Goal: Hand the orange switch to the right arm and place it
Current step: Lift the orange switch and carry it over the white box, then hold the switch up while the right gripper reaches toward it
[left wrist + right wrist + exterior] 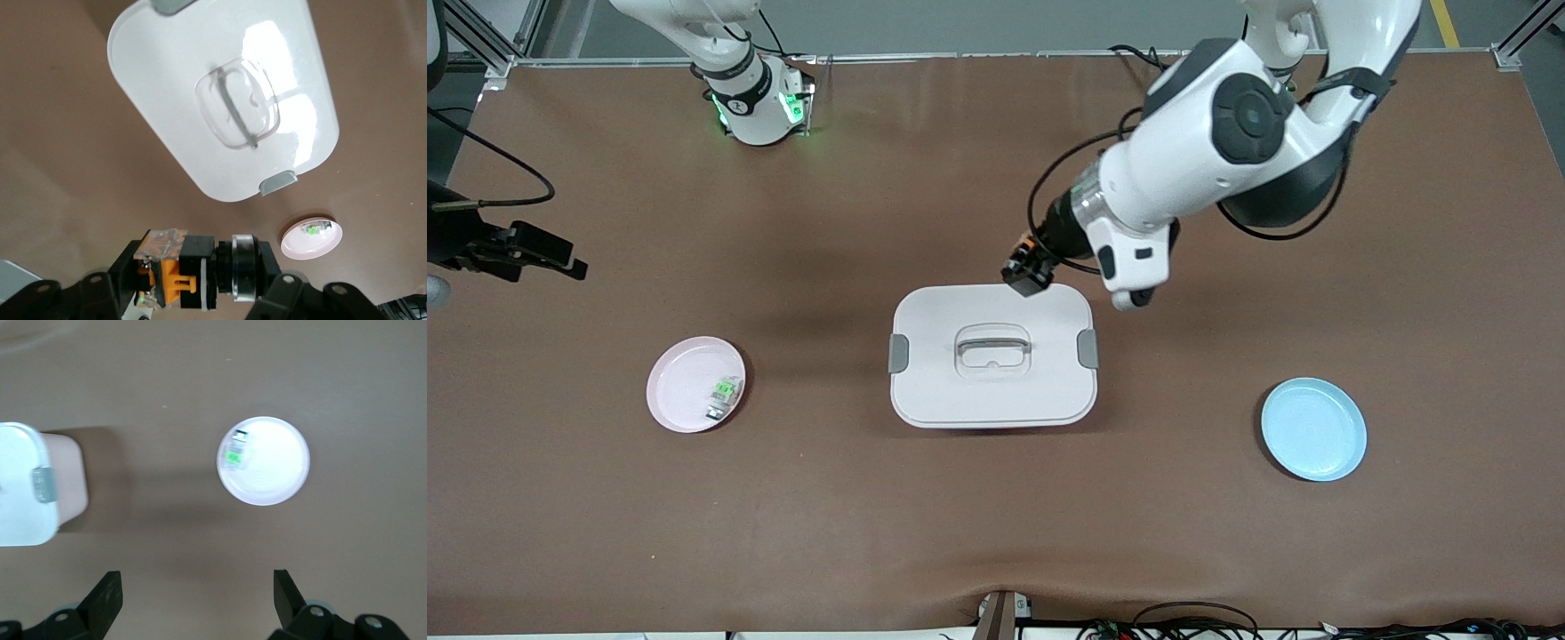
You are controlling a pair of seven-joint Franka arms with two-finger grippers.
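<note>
Orange switch (1028, 252) sits clenched in the left gripper (1024, 271), held in the air over the edge of the white lidded box (992, 391) that lies toward the robots' bases; the left wrist view shows its black body and orange clip pinched between the fingers (107, 287). The box stands mid-tabletop (996, 516), handle (993, 343) on top, grey latches at both ends. The right gripper (197, 600) hangs released, jaws wide apart, above the brown surface near the pink plate (685, 396). That plate holds a small green-and-silver part (725, 396). A blue plate (1313, 428) lies bare toward the left arm's end, well apart from the box
</note>
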